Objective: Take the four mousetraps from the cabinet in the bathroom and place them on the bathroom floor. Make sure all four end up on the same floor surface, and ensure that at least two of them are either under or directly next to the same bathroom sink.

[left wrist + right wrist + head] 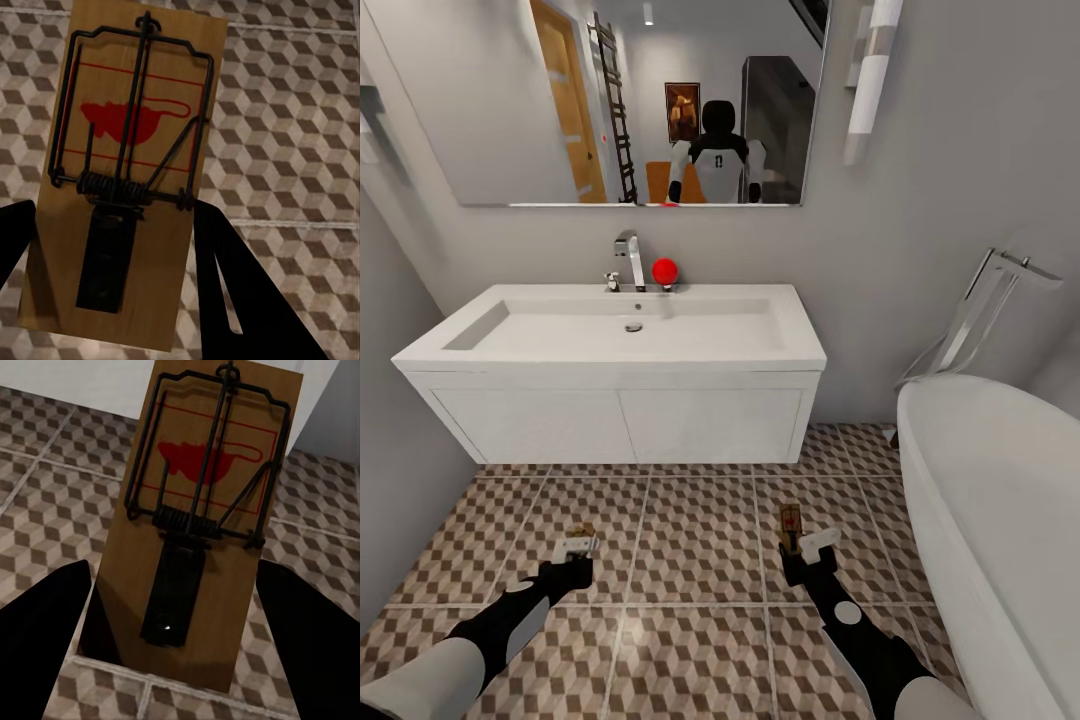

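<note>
Facing the sink (pixel 610 335), one mousetrap (pixel 124 172) is clamped in the left end effector (pixel 578 548), another (pixel 206 525) in the right end effector (pixel 807 545). Long axes are aligned forward, above the bathroom floor (pixel 690 540); the right is held nearer the sink.

Even, soft light; sharp renders, edges straight.

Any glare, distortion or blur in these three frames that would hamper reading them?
Head view: wide-angle perspective stretches the white sink and walls, edges straight; soft reflections on the cube-patterned floor tiles. Left wrist view: brown wooden mousetrap sharp, dark gripper fingers silhouetted. Right wrist view: second wooden mousetrap crisp, fingers black.
</note>
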{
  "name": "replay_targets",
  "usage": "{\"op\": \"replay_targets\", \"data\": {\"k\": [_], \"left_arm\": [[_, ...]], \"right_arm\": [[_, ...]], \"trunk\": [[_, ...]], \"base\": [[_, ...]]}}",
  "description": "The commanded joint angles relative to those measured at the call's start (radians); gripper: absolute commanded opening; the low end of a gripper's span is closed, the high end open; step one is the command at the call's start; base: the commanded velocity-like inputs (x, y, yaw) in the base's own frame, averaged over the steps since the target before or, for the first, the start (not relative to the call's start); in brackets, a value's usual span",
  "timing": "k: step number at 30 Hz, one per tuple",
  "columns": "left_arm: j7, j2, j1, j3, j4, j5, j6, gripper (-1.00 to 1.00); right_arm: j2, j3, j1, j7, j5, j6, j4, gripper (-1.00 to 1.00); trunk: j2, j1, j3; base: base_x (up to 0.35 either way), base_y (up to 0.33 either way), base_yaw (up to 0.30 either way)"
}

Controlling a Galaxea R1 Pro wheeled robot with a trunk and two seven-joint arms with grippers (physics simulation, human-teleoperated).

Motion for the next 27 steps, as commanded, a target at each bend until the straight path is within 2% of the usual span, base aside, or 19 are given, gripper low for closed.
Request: {"op": "replay_targets", "data": {"k": [1,13,27], "left_arm": [[0.0,0.0,-0.001,-0.007,0.001,0.006,-0.002,-1.0],[0.0,-0.001,-0.001,-0.007,0.003,0.006,-0.002,-1.0],[0.0,-0.008,-0.001,-0.007,0.003,0.006,-0.002,-1.0]], "right_arm": [[-0.001,0.008,-0.001,-0.008,-0.003,-0.003,0.001,-1.0],[-0.001,0.006,-0.001,-0.009,-0.008,-0.002,0.002,-1.0],[-0.001,0.007,-0.001,-0.009,-0.009,-0.002,0.001,-1.0]], "trunk": [[0.0,0.0,-0.001],[0.0,0.0,-0.001],[-0.098,0.054,-0.045]], "base": [[0.0,0.0,0.0],[0.0,0.0,0.0],[0.0,0.0,0.0]]}}
